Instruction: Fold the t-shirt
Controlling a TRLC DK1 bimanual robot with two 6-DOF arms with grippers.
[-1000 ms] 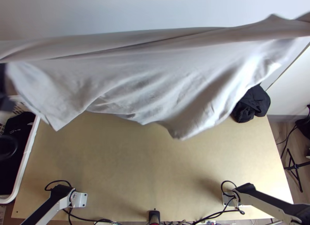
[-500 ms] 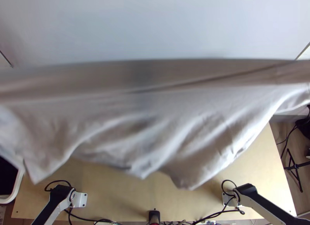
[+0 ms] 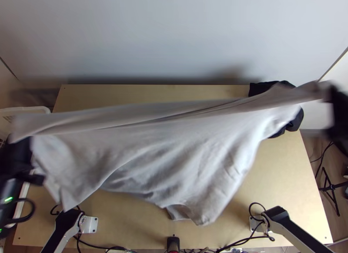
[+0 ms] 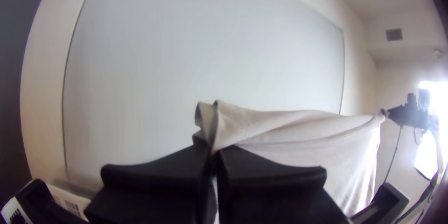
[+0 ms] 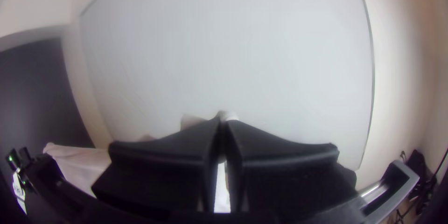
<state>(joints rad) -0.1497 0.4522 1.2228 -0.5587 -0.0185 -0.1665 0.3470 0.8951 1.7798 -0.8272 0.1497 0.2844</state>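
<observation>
The pale t-shirt (image 3: pixel 174 157) hangs stretched above the table (image 3: pixel 135 220), one end clenched in the left gripper (image 4: pixel 214 151), the other in the right gripper (image 5: pixel 224 123). It has swung lower, baring the table's far edge, probably a flick before laying it flat. Left of the table, a white basket (image 3: pixel 27 109); its contents I can't make out.

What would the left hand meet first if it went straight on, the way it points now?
Past the shirt in its grip, the left hand would probably meet the large pale panel; depth is unclear.
</observation>
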